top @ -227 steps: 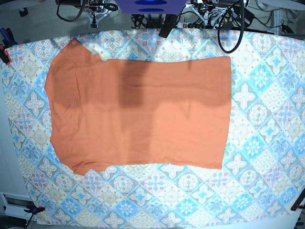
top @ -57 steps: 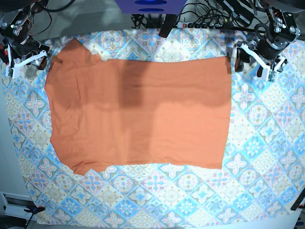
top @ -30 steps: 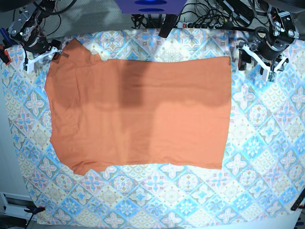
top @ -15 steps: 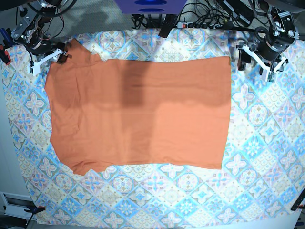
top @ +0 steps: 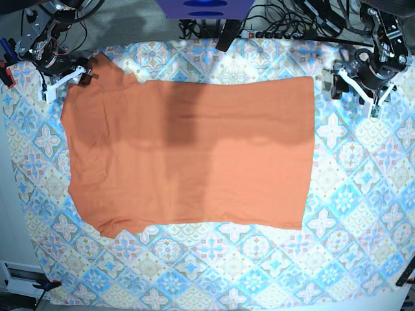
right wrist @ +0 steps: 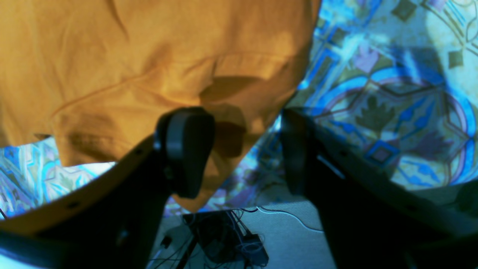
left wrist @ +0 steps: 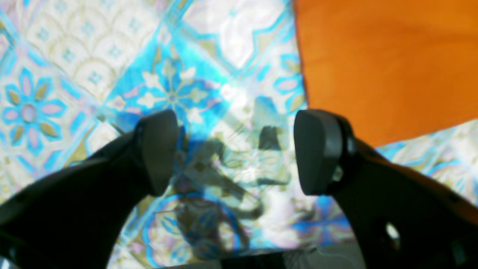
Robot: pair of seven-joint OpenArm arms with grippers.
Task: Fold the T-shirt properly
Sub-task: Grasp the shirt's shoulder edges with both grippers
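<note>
One plain orange short-sleeved fabric T-shirt (top: 188, 152), spread flat on blue-and-beige tile-patterned tablecloth (top: 363, 194). Left pincer (left wrist: 233, 153) spread wide beside hem corner; right pincer (right wrist: 244, 149) spread, straddling sleeve edge.

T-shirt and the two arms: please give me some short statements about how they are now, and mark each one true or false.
1. The T-shirt lies spread flat on the tablecloth. True.
2. The left gripper is closed on the shirt's hem. False: its fingers stand wide apart over the tablecloth, beside the shirt's corner.
3. The right gripper is at a sleeve edge, fingers apart. True.
4. The shirt is already folded in half. False: it is one open layer.
5. The shirt carries a large print. False: it is plain orange.
</note>
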